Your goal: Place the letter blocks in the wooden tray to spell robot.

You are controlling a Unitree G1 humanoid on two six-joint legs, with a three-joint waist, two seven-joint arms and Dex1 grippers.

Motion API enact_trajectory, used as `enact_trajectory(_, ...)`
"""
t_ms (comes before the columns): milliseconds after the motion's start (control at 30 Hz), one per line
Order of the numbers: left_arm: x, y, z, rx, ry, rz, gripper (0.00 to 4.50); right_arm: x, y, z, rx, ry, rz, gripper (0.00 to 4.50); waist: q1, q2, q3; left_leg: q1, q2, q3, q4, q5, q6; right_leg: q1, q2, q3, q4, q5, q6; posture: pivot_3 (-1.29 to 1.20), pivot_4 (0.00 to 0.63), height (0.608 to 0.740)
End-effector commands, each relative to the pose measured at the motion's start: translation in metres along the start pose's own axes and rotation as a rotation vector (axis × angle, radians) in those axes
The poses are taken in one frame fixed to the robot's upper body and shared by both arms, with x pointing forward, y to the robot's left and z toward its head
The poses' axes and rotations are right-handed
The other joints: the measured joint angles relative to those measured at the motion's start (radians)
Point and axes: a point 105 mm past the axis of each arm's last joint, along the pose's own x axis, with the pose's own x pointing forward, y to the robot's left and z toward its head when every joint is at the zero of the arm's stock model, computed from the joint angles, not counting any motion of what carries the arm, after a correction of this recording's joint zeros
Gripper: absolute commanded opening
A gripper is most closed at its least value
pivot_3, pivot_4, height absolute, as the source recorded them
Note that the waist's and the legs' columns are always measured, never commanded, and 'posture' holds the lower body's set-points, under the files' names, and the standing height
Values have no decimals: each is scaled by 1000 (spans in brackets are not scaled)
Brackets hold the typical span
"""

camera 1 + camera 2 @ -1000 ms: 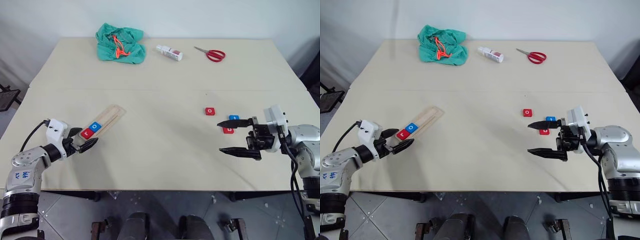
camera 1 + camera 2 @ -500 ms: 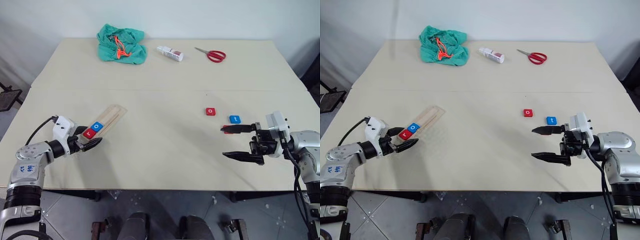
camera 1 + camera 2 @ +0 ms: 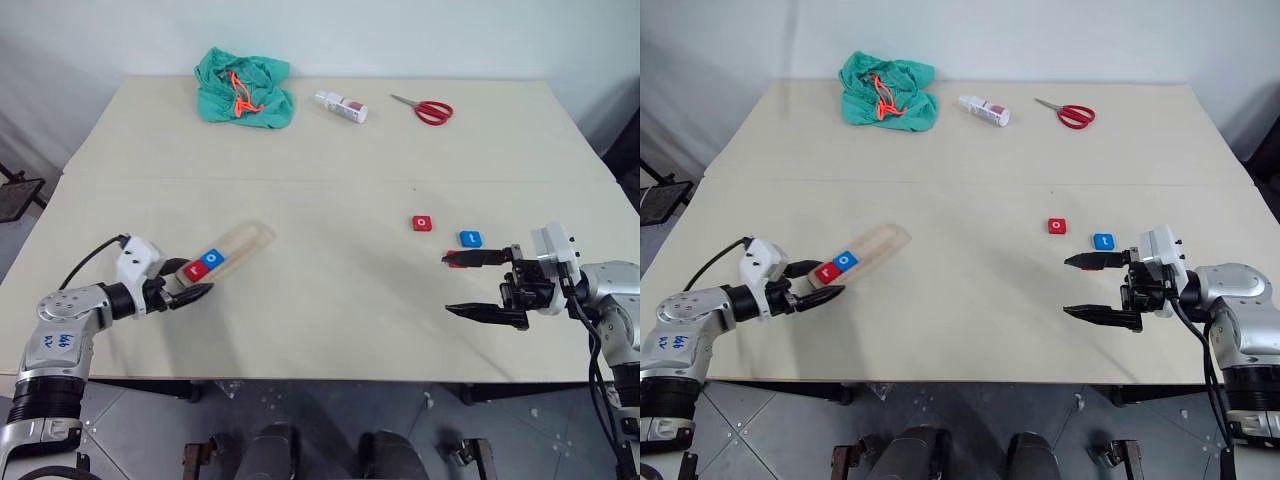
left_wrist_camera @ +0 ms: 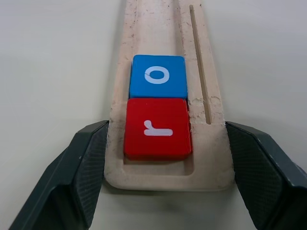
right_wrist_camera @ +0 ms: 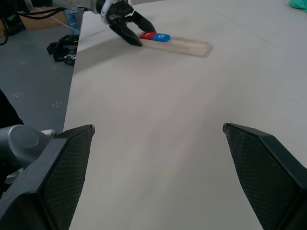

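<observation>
Pale light-wood rectangular tray, flat strip with a shallow recess and a narrow slit along one side. Lies near the table's left front edge, angled away from the robot. Judged stiff, light, apt to slide on the smooth top if nudged; best taken across its width at the near end, where the side walls offer flat faces.

Red square tile with white "r", seated at the near end of the recess. Blue square tile with white "o", touching it, next along. Both judged light, rigid and loose in the recess; tilting the tray would probably spill them.

Left gripper: its black fingers flank the tray's near end on both sides, gripping its walls.

Loose tiles, right half of the table: red "o" tile, blue "t" tile, and a third red tile partly hidden behind a finger, letter unreadable. Thin and smooth; judged to need a pinch on opposite edges, low to the table.

Right gripper: spread wide, empty, hanging high above the table.

Cream table. At its far edge, well apart from the work: crumpled green cloth with orange cord, small white bottle, red-handled scissors.
</observation>
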Motion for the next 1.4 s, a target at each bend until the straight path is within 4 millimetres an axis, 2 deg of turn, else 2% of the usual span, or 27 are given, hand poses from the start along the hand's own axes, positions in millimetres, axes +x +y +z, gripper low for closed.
enact_trajectory(33, 17, -25, 17, 68, -25, -145, 3391, -11, 3, 9, -52, 1, 14, 4500, -1, 0, 0, 0, 0, 0, 0, 0, 0, 0, 0, 0, 0, 0, 0, 0, 150, 740)
enact_trajectory(300, 58, -62, 34, 209, -29, -385, 3391, -19, 10, 2, -41, 20, -32, 4500, 1, 0, 0, -1, 0, 1, 1, 0, 0, 0, 1, 0, -1, 0, 0, 0, 150, 740)
enact_trajectory(800, 102, -95, 53, 354, -73, -586, 3391, -32, 30, -4, -13, 38, -138, 4500, 0, -2, 1, -3, 0, 0, 2, 0, 0, -1, 2, -1, -2, 0, 0, 0, 150, 740)
enact_trajectory(1067, 108, -105, 54, 375, -71, -633, 3391, -33, 33, -4, -10, 39, -163, 4500, 0, -2, 1, -4, 0, 0, 3, 0, 1, -1, 2, -2, -2, 0, 0, 0, 150, 740)
enact_trajectory(1167, 108, -106, 54, 371, -62, -628, 4394, -33, 33, -4, -10, 39, -168, 4500, 0, -2, 1, -5, 0, -1, 3, 0, 1, -1, 1, -2, -2, 0, 0, 0, 150, 740)
enact_trajectory(1333, 102, -106, 59, 379, -75, -621, 4455, -32, 32, -4, -8, 39, -175, 4500, 0, -2, 1, -6, 0, -2, 3, 0, 1, -1, 2, -3, -2, 0, 0, 0, 150, 740)
enact_trajectory(1400, 94, -102, 64, 377, -84, -613, 4455, -32, 32, -4, -5, 38, -180, 4500, 0, -2, 1, -7, 0, -2, 4, 0, 1, -1, 2, -3, -2, 0, 0, 0, 150, 740)
